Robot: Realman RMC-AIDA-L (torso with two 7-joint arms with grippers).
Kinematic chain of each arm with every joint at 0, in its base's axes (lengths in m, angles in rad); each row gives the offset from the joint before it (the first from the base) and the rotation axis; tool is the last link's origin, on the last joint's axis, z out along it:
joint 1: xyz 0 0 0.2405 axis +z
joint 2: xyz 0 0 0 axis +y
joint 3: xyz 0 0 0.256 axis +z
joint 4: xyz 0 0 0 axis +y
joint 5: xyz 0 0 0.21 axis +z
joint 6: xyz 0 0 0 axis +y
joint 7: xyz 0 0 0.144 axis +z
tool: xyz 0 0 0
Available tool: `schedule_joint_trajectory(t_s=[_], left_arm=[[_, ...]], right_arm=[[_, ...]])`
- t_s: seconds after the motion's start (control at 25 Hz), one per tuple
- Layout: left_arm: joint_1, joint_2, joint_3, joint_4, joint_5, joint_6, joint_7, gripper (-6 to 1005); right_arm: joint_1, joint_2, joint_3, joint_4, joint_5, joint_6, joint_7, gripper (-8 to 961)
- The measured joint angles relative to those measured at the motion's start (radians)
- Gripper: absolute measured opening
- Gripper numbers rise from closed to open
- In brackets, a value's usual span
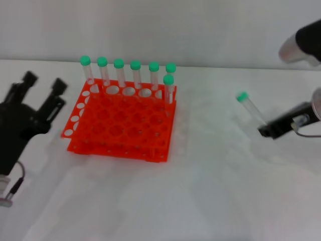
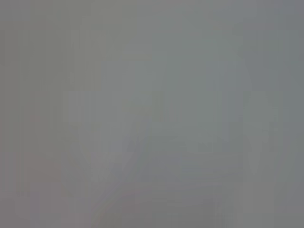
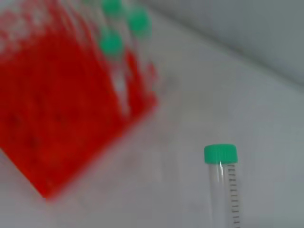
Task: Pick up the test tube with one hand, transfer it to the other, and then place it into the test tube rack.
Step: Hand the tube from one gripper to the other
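Note:
In the head view my right gripper (image 1: 266, 129) is at the right, shut on the lower end of the test tube (image 1: 252, 109). The tube is clear with a green cap, is off the table, and leans its cap up and toward the rack. The right wrist view shows the same test tube (image 3: 222, 190) with its printed scale, and the orange-red test tube rack (image 3: 57, 109) beyond it. That rack (image 1: 120, 125) stands left of centre on the table. My left gripper (image 1: 44, 86) sits at the rack's left side, open and holding nothing. The left wrist view shows only grey.
Several green-capped tubes (image 1: 119, 73) stand upright in the rack's back row, with one more (image 1: 168, 88) at its right corner. The white table (image 1: 210, 191) stretches between the rack and my right gripper. A pale wall runs along the back.

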Motion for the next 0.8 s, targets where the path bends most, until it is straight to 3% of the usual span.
schedule_joint_trajectory(t_s=[0.2, 0.24, 0.44, 0.8], left_arm=[[-0.008, 0.034, 0.000, 0.144, 0.219, -0.055, -0.256, 786], [-0.016, 0.042, 0.000, 0.174, 0.268, -0.066, -0.319, 786], [-0.073, 0.070, -0.003, 0.231, 0.420, -0.113, -0.530, 787], [-0.114, 0.079, -0.008, 0.241, 0.469, -0.160, -0.693, 786]], right_arm=[[-0.087, 0.003, -0.021, -0.024, 0.201, -0.215, -0.186, 201], [-0.101, 0.003, -0.039, 0.017, 0.301, -0.301, -0.289, 201], [-0.109, 0.004, -0.054, 0.115, 0.502, -0.416, -0.503, 201], [-0.130, 0.003, -0.043, 0.277, 0.909, -0.453, -0.963, 201]])
